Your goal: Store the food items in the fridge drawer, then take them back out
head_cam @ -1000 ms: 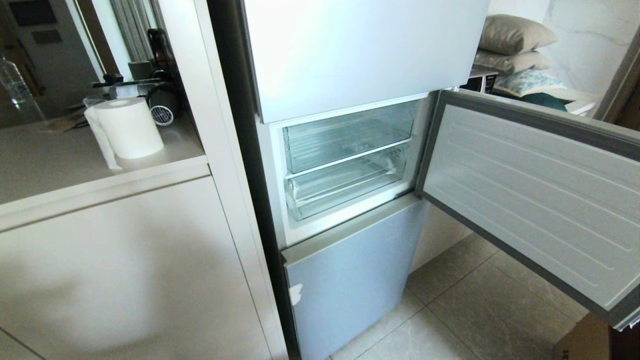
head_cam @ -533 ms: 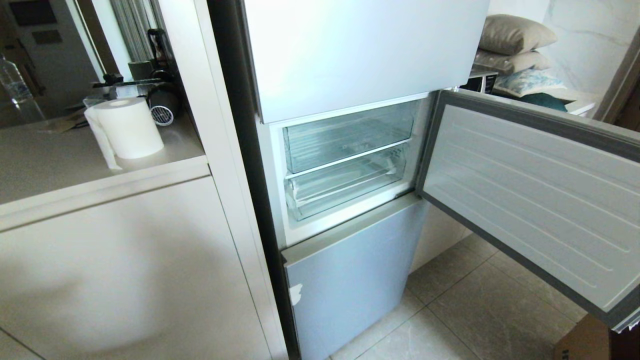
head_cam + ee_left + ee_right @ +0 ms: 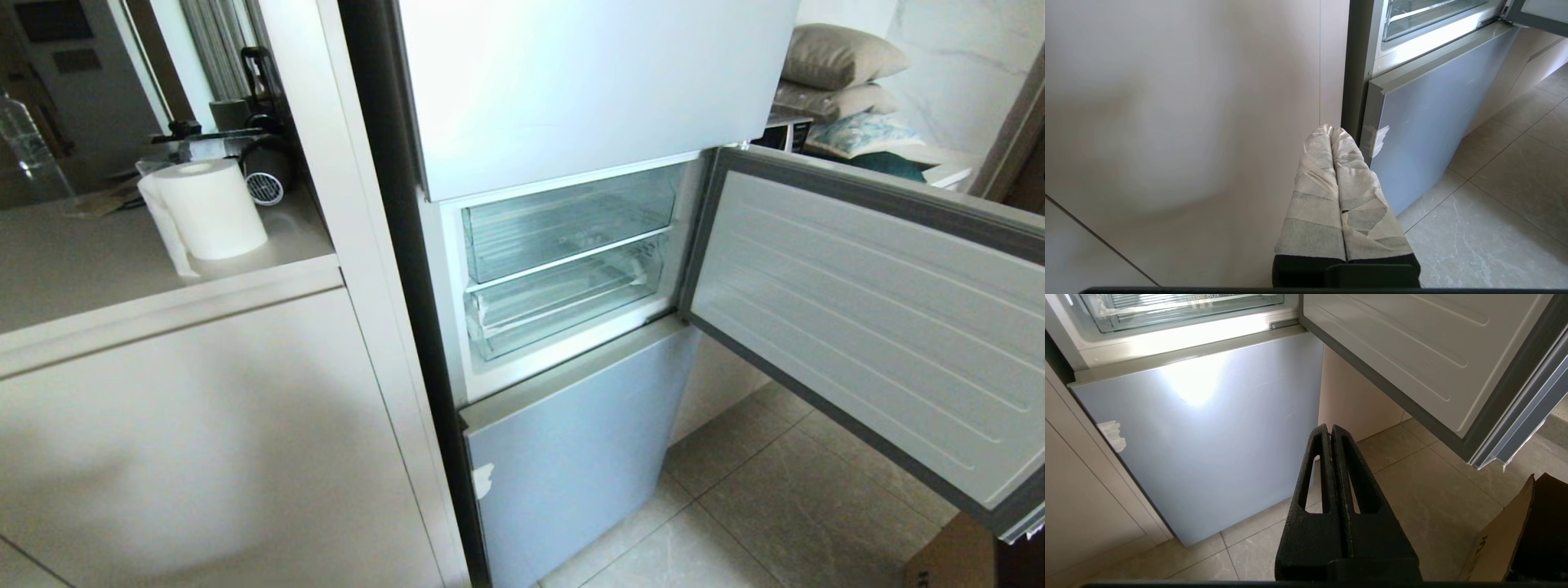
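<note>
Fridge door (image 3: 865,327) swung wide, above right tool (image 3: 1331,430). Fridge drawer (image 3: 563,302), taped front corner, pushed in, above and beyond both tools. Left tool (image 3: 1331,130), tape-wrapped, pinched together, empty. Right tool also pinched together, empty. No food visible.

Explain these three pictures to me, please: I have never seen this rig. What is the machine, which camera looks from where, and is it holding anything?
It is a wheeled robot with two arms. The head camera looks down at a fridge whose middle door stands open, showing two clear drawers; the lower drawer has white tape on a corner. A paper roll stands on the counter to the left. The other two cameras sit on the wrists. The left gripper, wrapped in tape, and the black right gripper are both shut and empty, low before the fridge's lower door. No food shows.
</note>
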